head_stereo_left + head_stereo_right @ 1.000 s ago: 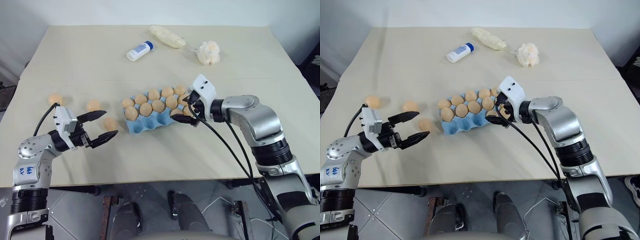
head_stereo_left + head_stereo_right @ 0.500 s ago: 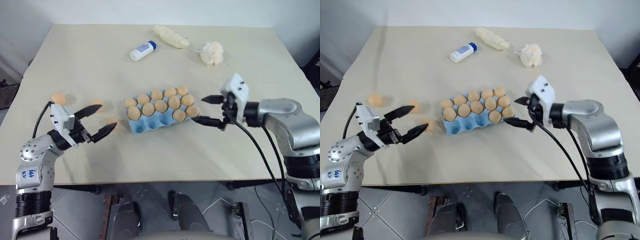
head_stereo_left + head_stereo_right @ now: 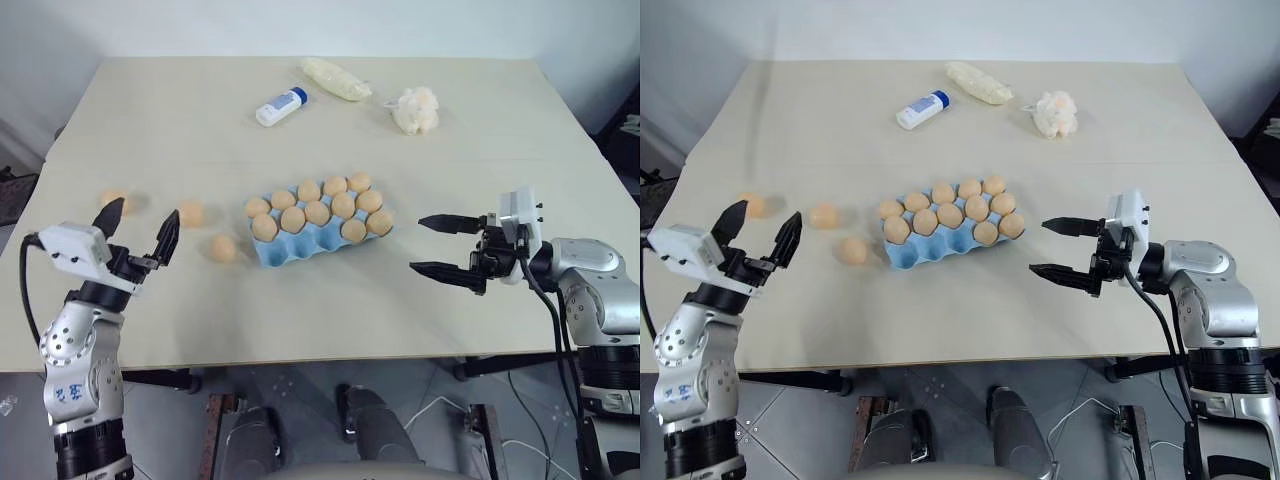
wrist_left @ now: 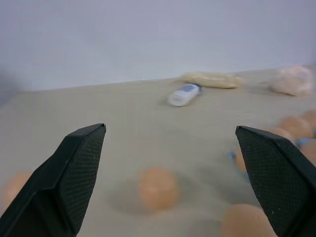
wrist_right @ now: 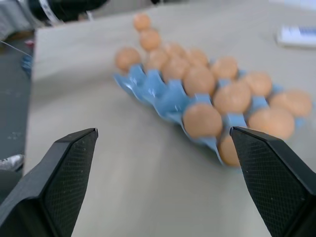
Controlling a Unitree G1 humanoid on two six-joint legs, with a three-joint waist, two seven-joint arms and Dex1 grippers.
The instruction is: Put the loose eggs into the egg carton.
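While three loose eggs (image 3: 223,248) lie left of the egg carton (image 3: 300,247), both claws — left gripper (image 3: 137,224), right gripper (image 3: 432,245) — gape wide, holding nothing.

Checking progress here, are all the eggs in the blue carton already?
No, three eggs lie loose on the table, to the left of the carton.

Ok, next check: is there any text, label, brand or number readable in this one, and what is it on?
Nothing can be read with confidence.
White bottle: its blue-and-white label carries print, too small to read.
Handwritten blue marks on the left arm's casing near the bottom of the head view: too small and slanted to quote reliably.
Egg carton, loose eggs, table: no markings seen.
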